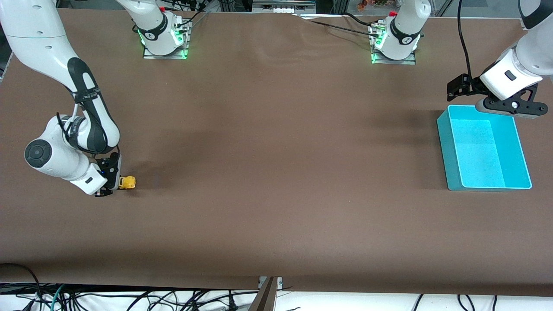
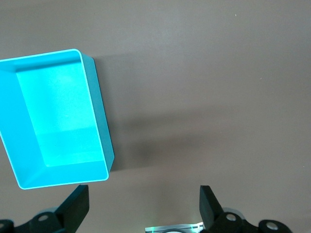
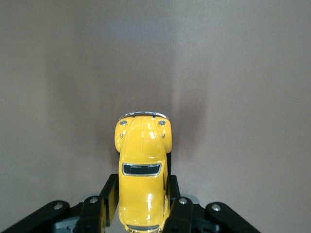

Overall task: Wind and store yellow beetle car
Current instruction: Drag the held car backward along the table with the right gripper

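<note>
Right tool (image 3: pixel 142 213) clamped, left tool (image 2: pixel 144 206) agape.

Yellow car, cyan bin, brown worktop

The yellow beetle car (image 3: pixel 142 170) is glossy yellow with a dark window and a silver chrome bumper, set between the black fingers (image 3: pixel 108 196) of the right gripper (image 3: pixel 142 206). The bin (image 1: pixel 484 149) is bright cyan inside, with a paler rim and darker teal outer walls. The worktop (image 1: pixel 276 172) is plain matt brown, unpatterned. The left gripper (image 2: pixel 145 208) is black; both arms are white with black joints, green light glowing at their bases.
</note>
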